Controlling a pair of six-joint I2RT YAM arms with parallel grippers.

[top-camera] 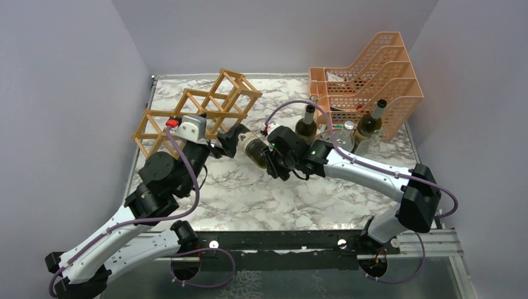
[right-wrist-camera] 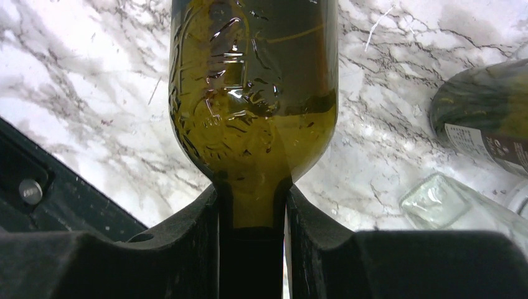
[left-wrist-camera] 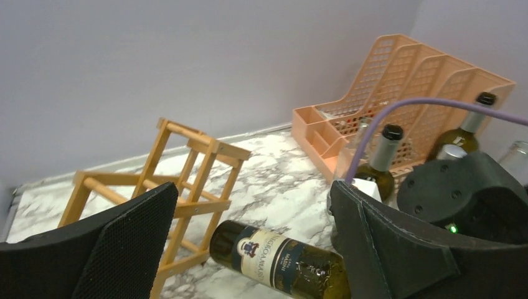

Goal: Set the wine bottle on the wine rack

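Lilac walls box in a marble-patterned bench (top-camera: 249,199). The wine rack (top-camera: 205,106) stands at its back left, a lattice of thin wooden sticks with no bottle in the cells I can see.

My right gripper (right-wrist-camera: 252,227) is clamped on the neck of the wine bottle (top-camera: 252,147). The wrist view shows both pads pressed against the green glass just below the shoulder. The bottle lies roughly level with its base pointing left toward the rack, near it but not touching. It is held clear of the marble.

My left gripper (top-camera: 226,144) has its jaws wide apart high above the bottle and holds nothing. From its wrist view, the labelled body appears low beyond the two pads. Behind my right arm are the peach mesh organiser (top-camera: 373,81) and a few upright bottles (top-camera: 306,124).

I judge this to be the carrying step, partway through: the bottle is gripped and turned base-first, but not yet in any cell. Next, its axis must line up with one diamond opening so it can slide in base-first. A neck hold leaves the heavy end free to droop. So I would have the left gripper either come down and close on the body to steady it, or move out of the path to the rack.
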